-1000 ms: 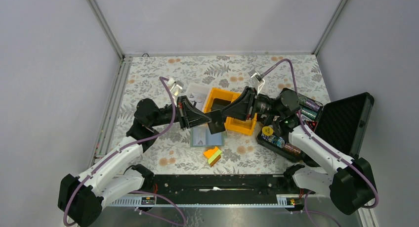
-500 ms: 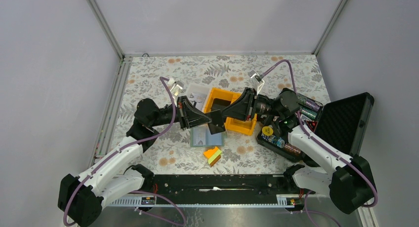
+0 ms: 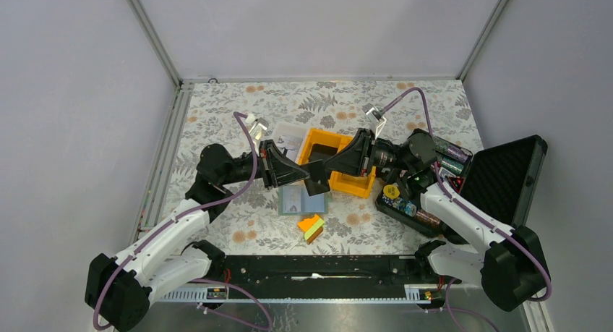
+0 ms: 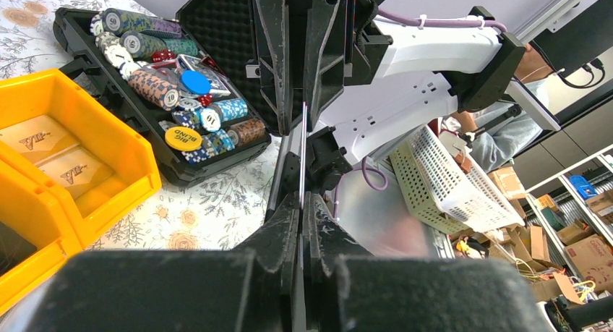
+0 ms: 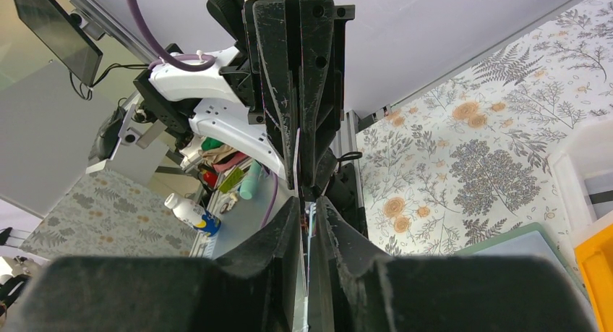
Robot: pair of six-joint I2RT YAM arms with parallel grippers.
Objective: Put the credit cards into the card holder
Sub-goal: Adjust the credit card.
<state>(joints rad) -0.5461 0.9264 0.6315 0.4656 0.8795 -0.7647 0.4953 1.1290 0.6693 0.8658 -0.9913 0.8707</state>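
card in left claw; chip reads "big blind".

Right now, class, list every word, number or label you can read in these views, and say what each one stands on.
"BIG BLIND": on the yellow chip in the black case.
Dark logo on the tan packs in the yellow bin: too blurred to read.
Markings on the other poker chips: too small to read.
Printing on the cartons in the background: unreadable.
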